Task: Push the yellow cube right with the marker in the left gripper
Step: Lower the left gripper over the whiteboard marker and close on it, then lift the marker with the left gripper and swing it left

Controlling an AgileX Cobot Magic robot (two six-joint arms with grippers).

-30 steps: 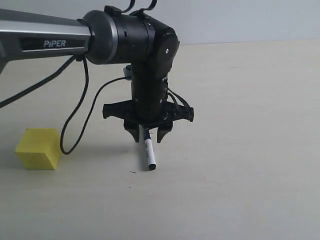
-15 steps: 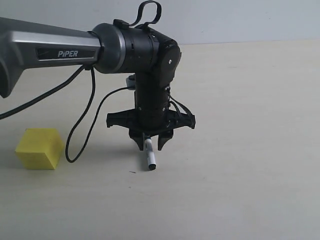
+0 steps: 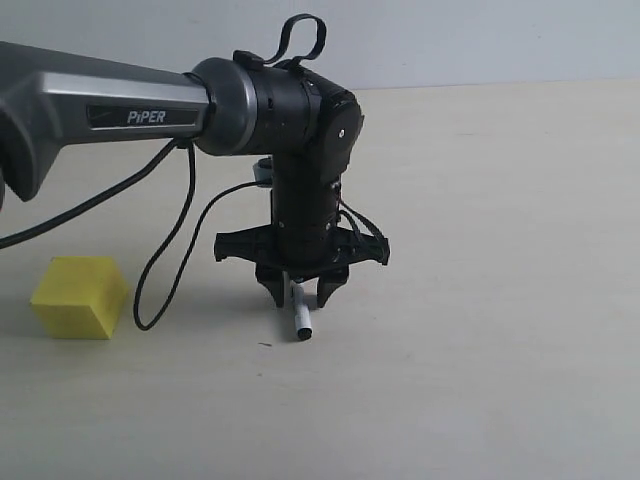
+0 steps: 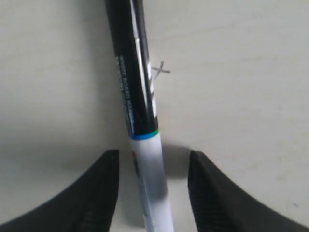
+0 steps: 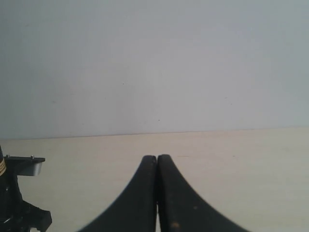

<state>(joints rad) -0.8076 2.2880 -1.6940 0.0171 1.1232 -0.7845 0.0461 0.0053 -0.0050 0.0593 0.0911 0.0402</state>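
The yellow cube (image 3: 78,297) sits on the table at the left. Well to its right, my left gripper (image 3: 299,298) points down at the table, its jaws on either side of the marker (image 3: 300,316). The marker's white barrel and black end stick out below the fingers. In the left wrist view, the left gripper (image 4: 153,154) is open, with a gap on each side of the marker (image 4: 135,72). My right gripper (image 5: 157,157) is shut on nothing and does not show in the exterior view.
Black cables (image 3: 165,250) loop down from the left arm (image 3: 110,100) between cube and gripper. A small pencil mark (image 4: 161,69) is on the pale tabletop (image 3: 500,300) beside the marker. A black fixture (image 5: 17,203) shows at the edge of the right wrist view.
The left gripper has come down over the marker, so less of the barrel shows below its fingers. The arm shifted slightly right. The marker's end and the cube stayed put.
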